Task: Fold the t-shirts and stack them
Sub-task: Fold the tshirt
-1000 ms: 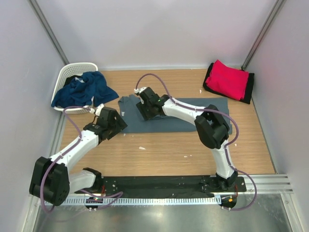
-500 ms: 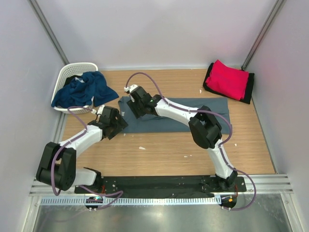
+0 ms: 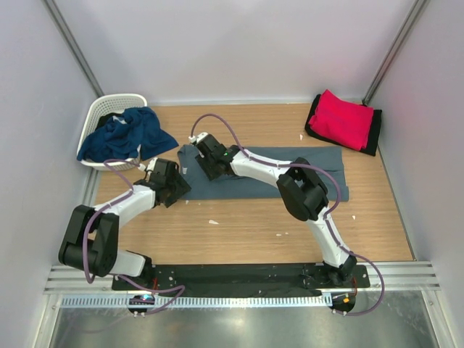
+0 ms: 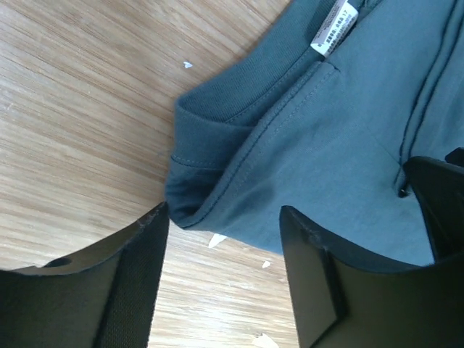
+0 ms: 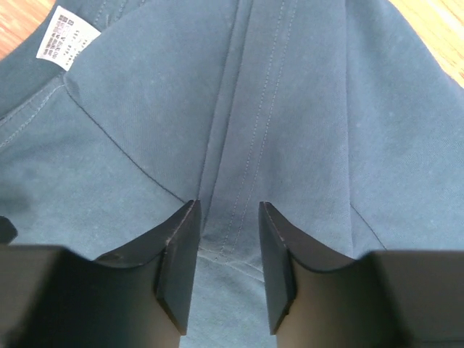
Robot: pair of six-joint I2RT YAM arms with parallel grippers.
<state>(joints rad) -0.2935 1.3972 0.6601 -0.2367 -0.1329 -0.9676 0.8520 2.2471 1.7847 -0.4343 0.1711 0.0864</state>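
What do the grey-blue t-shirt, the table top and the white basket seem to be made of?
Grey-blue t-shirt: soft matte knit cloth, probably cotton; stitched seams, a collar band and soft folds show.
Table top: wood or wood-look laminate, with pale streaky grain and low sheen.
White basket: likely moulded plastic, smooth, with a lattice wall.

You have one white care label (image 4: 335, 27) to go on, sewn inside the neck of the slate grey-blue t-shirt (image 4: 348, 145). It carries several lines of small dark print, too fine to read from either wrist view.
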